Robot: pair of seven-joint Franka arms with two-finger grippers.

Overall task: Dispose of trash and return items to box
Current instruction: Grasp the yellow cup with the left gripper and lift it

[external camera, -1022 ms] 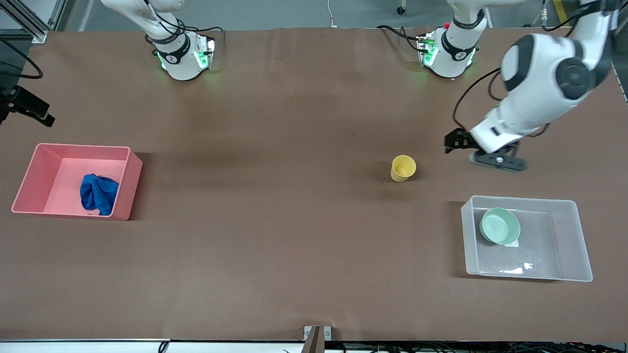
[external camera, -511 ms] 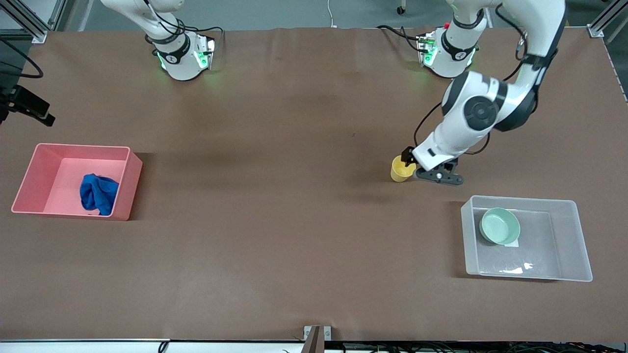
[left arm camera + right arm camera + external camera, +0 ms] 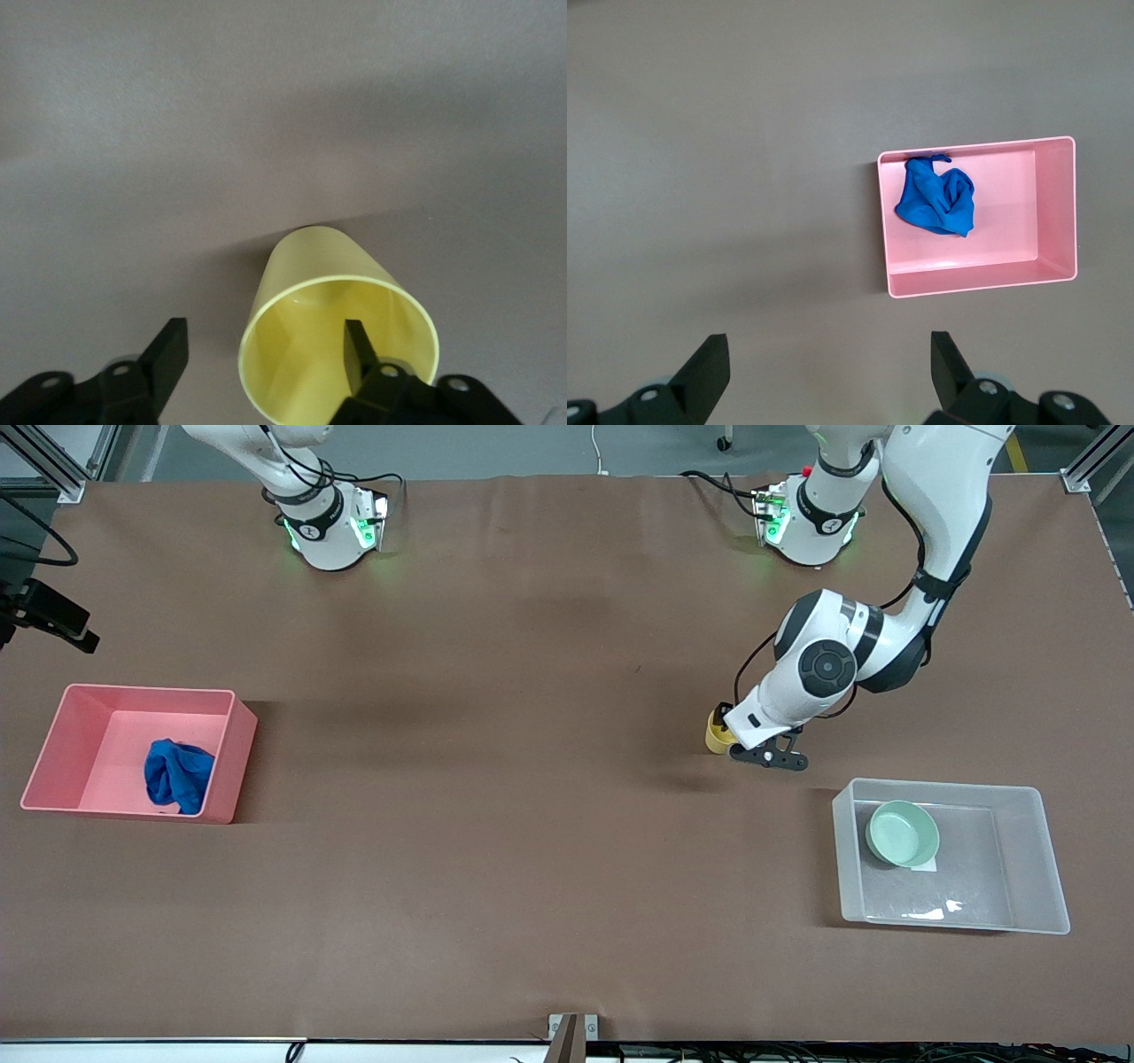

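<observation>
Left pincer (image 3: 261, 354) spread astride rim of upright yellow cup (image 3: 337, 341) on worktop (image 3: 496, 850), near clear box (image 3: 1028, 859); one finger inside, one outside. Probably light, stiff, slick: wall pinch best. Right pincer (image 3: 824, 363) spread, waiting high above.

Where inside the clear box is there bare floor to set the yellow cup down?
The mint bowl fills the clear box corner closest to the yellow cup. The floor from the bowl toward the left arm's end wall is bare, as is the strip along the camera-side wall. The left hand, open, straddles the cup's rim. The right hand waits, open, high above the table.
</observation>
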